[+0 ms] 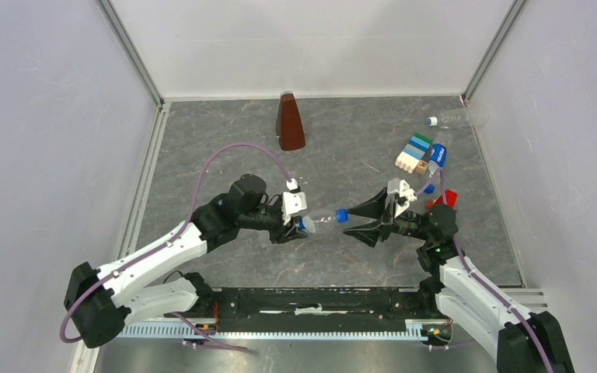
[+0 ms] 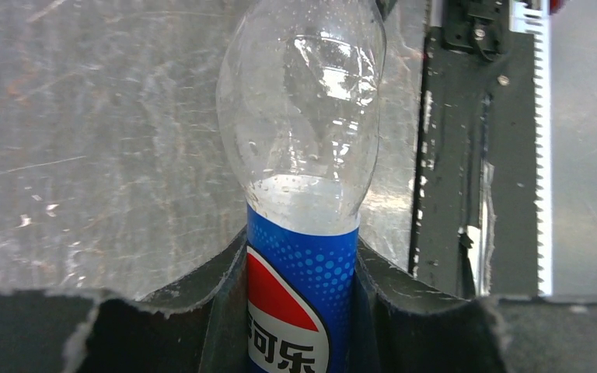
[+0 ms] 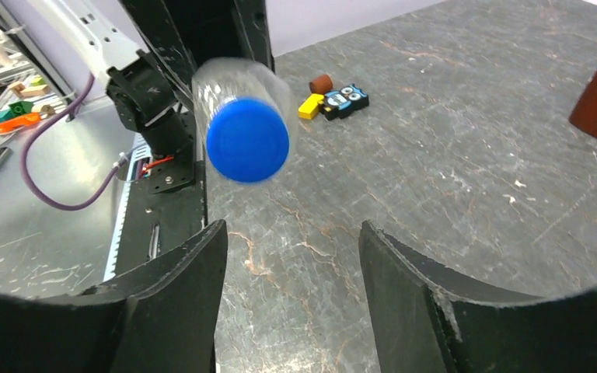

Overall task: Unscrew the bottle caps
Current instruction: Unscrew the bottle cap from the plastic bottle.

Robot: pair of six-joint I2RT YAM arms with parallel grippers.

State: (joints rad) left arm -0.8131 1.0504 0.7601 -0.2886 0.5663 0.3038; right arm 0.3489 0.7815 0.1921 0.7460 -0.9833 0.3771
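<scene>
In the overhead view, the left pincer (image 1: pixel 301 224) was clamped on the held bottle (image 1: pixel 322 220), which lay level and seemed lifted clear of the bench (image 1: pixel 225 155). Its long axis ran from that pincer straight across toward the right pincer (image 1: pixel 353 222). The blue cap (image 1: pixel 342 215) sat on the end of the held bottle away from the left pincer, just beside the right pincer's tips, so we judged the right arm the nearer one for the twist. From the left wrist, we saw the left pincer (image 2: pixel 301 245) closed tight on the held bottle (image 2: pixel 303 155) around its blue label, the clear shoulder reaching away from the fingers (image 2: pixel 225 287); the cap was out of that view. From the right wrist, the right pincer (image 3: pixel 293 229) stood well spread with nothing in it. The blue cap (image 3: pixel 247 140) faced it end-on, ahead of the gap and off toward one finger (image 3: pixel 179 295) rather than between the two. We judged that the pincer had to line up on the held bottle's axis before closing.
</scene>
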